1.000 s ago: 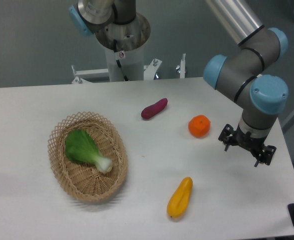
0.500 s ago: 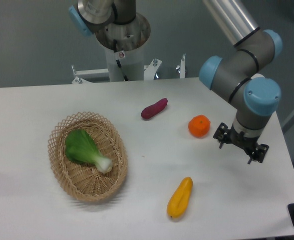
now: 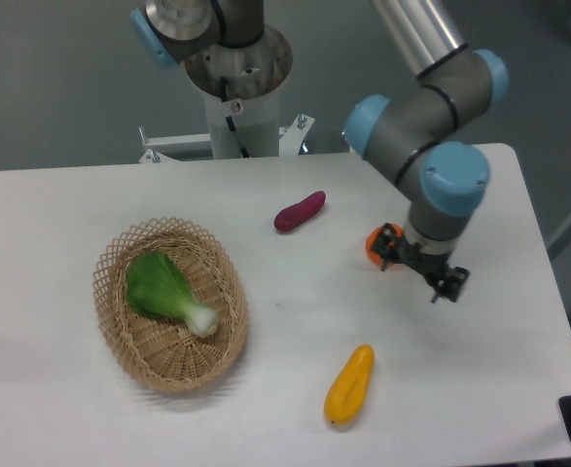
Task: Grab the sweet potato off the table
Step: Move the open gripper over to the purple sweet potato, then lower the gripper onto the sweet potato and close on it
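Woven wicker forms the oval basket on the left part of the table, and a green leafy vegetable with a white stem lies inside it, stem end pointing toward the lower right. To the right of the basket and farther back, the sweet potato lies flat on the white tabletop, magenta-purple, slanted so its right end sits higher in the view; nothing touches it. Nearer the front edge, right of the basket and well apart from the sweet potato, a yellow-orange elongated vegetable rests on the table, also slanted. Farther right, the round orange fruit is only partly hidden behind the left finger of the gripper, much of it still showing. The gripper hangs from the grey and blue wrist joints, right beside the orange, well to the right of the sweet potato and apart from it. Its dark fingers are small and seen at an angle, so I cannot tell how far apart they stand; nothing can be seen held between them.
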You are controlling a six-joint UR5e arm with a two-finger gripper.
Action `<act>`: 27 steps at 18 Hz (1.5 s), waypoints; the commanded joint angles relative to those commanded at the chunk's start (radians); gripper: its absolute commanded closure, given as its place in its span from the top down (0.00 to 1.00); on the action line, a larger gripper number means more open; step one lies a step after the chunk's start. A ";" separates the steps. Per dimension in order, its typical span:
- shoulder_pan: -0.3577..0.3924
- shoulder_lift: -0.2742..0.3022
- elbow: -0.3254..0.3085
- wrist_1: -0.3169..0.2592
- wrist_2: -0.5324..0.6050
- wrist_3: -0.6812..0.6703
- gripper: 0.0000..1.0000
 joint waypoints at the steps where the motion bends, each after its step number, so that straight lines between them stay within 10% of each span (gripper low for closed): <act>1: -0.006 0.023 -0.037 0.003 0.000 0.002 1.00; 12: -0.095 0.192 -0.319 0.005 0.005 0.011 1.00; 27: -0.111 0.194 -0.441 0.135 0.015 0.011 1.00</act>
